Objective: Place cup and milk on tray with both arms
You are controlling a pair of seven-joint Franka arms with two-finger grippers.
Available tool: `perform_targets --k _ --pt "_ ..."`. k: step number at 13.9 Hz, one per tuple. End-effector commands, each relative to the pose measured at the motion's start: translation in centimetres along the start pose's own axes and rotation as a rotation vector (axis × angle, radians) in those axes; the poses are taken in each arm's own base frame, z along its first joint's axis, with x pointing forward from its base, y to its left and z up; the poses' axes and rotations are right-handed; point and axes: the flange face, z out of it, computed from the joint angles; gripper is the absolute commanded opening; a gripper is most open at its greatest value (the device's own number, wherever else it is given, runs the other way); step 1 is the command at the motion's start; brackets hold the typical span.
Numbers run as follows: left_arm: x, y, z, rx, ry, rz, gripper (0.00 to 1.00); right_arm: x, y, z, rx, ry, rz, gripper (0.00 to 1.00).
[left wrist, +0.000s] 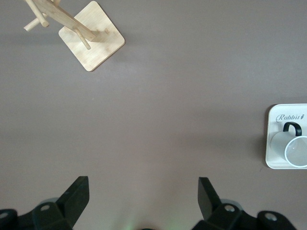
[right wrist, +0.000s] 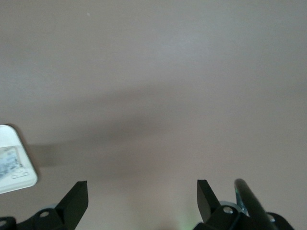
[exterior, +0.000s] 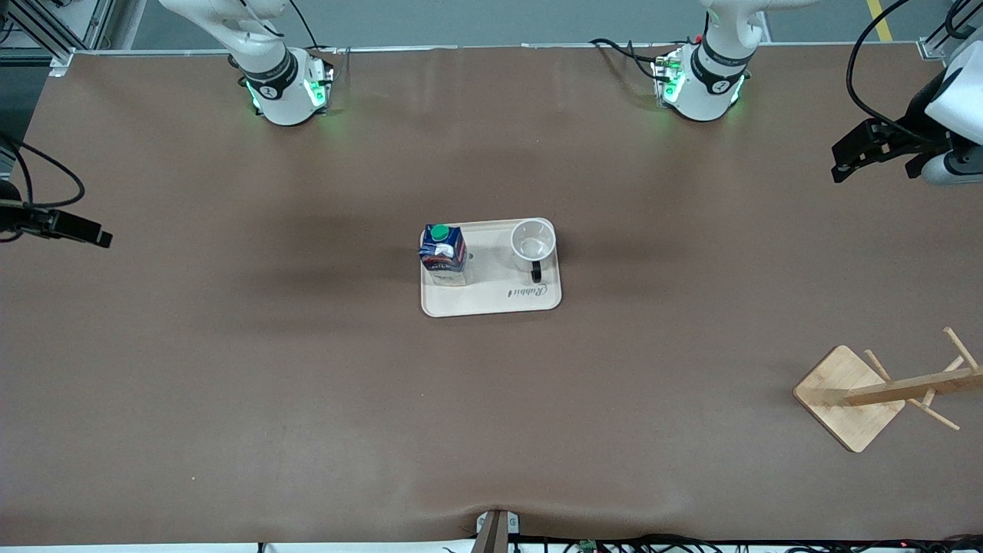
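While both pairs of fingers stand spread wide with nothing between them, we find the task's things well apart from either one. Our left gripper [left wrist: 144,199] hangs over bare desk toward the left arm's end, its fingers [left wrist: 76,191] framing only brown surface; in the front view it shows as a black shape at the edge [exterior: 872,150]. Our right gripper [right wrist: 142,199] is likewise parted over bare desk at the right arm's end, seen at the front view's edge [exterior: 69,228].

At the middle of the desk [exterior: 230,384] lies the cream tray [exterior: 491,299]. On it stands the milk [exterior: 444,253], upright with its green cap on top, at the end toward the right arm. The cup [exterior: 533,240] stands upright at the tray's end toward the left arm, its black handle pointing toward the front camera, near the "Rabbit" lettering.

A wooden rack [exterior: 883,392] with pegs sits on a square base toward the left arm's end, nearer the front camera than the tray. The brown desk covering shows soft shadows. Both arms are drawn out to the desk's ends, their bases glowing green.
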Motion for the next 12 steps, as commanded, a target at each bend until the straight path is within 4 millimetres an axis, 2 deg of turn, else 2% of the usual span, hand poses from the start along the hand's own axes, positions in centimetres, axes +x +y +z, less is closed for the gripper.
perform_targets --k 1,4,7,8,10,12 --pt "0.0 -0.3 -0.5 -0.021 -0.006 0.01 1.0 -3.5 2.2 -1.4 -0.011 0.002 0.032 1.0" --pt "0.3 -0.1 -0.6 -0.022 -0.001 0.011 1.0 -1.1 0.3 -1.4 -0.023 0.002 0.001 1.0" --pt "0.3 -0.2 -1.3 -0.024 0.012 0.008 1.0 0.4 2.0 -0.8 0.034 -0.014 0.001 1.0" --pt "0.4 -0.3 -1.2 -0.023 0.011 0.006 1.0 1.3 3.3 -0.5 0.065 -0.015 -0.034 1.0" --pt "0.2 -0.3 -1.3 -0.017 0.001 0.007 1.0 1.3 4.0 -0.2 0.086 -0.012 -0.24 1.0" --pt "0.1 -0.2 -1.2 -0.016 -0.004 0.009 1.0 1.0 5.7 -0.1 0.076 -0.024 -0.323 1.0"
